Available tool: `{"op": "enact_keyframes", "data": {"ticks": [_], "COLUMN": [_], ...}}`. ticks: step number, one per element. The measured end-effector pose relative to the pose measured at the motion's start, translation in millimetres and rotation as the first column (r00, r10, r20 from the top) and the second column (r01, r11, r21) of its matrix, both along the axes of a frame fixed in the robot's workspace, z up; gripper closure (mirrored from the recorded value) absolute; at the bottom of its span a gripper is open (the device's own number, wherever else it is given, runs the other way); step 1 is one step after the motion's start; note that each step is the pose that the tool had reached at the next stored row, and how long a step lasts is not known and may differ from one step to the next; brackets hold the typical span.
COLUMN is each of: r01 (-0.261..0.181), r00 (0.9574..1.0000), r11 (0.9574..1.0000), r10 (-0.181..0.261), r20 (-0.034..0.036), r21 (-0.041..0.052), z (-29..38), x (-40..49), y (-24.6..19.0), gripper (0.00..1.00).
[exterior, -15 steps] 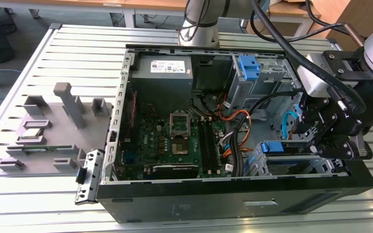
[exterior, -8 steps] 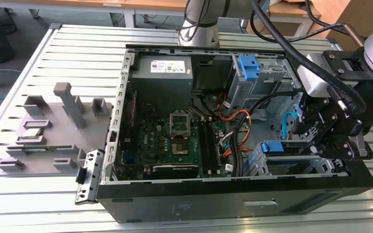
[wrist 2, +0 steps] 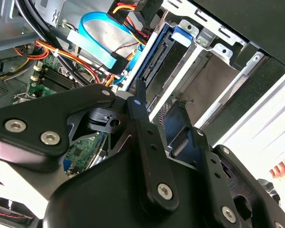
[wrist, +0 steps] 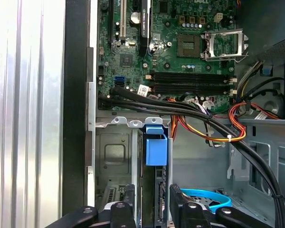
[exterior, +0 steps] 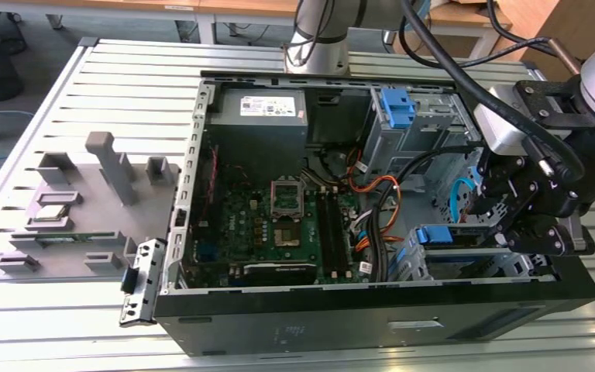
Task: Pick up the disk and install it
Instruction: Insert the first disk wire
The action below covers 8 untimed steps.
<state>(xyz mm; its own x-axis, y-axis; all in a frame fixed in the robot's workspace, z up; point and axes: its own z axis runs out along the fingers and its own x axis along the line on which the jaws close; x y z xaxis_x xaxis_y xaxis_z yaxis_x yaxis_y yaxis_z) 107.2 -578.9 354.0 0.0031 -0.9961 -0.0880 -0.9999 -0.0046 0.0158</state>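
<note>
Exterior view, case: we see the open black metal computer case (exterior: pixel 380 325) lying on its side on the slatted grey metal table (exterior: pixel 122 85). We judge it is laid this way so that its inside faces up and the arm can reach in from above.
Exterior view, disk: the flat silver rectangular disk (exterior: pixel 445 235) with blue plastic rails stands on edge in the grey sheet-metal drive cage (exterior: pixel 409 262) at the exterior view's right. We judge it is in or nearly in its slot.
Exterior view, gripper: the black gripper (exterior: pixel 533 229) hangs over the same cage, just beside the disk on the exterior view's right.
Second wrist view, disk: the blue-railed edge of the disk (wrist 2: pixel 154 64) runs along a cage wall, with the light blue flat data cable (wrist 2: pixel 96 46) looping just beside it.
Second wrist view, gripper: the gripper (wrist 2: pixel 168 114) sits close against the disk's near end. It is parted and does not clamp the disk.
First wrist view, disk: the disk's blue tab (wrist: pixel 156 145) sits between cage walls, with the green motherboard (wrist: pixel 133 61) beyond.
First wrist view, gripper: the gripper (wrist: pixel 152 211) lines up with the disk's edge, and we cannot make out any contact.
</note>
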Motion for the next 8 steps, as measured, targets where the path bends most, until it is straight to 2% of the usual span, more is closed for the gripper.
{"op": "enact_keyframes", "data": {"ticks": [8], "r01": [0.000], "r00": [1.0000], "r11": [1.0000], "r10": [0.000], "r20": [0.0000], "r21": [0.0001], "z": [10.9], "x": [0.0], "y": [0.1], "gripper": [0.57]}}
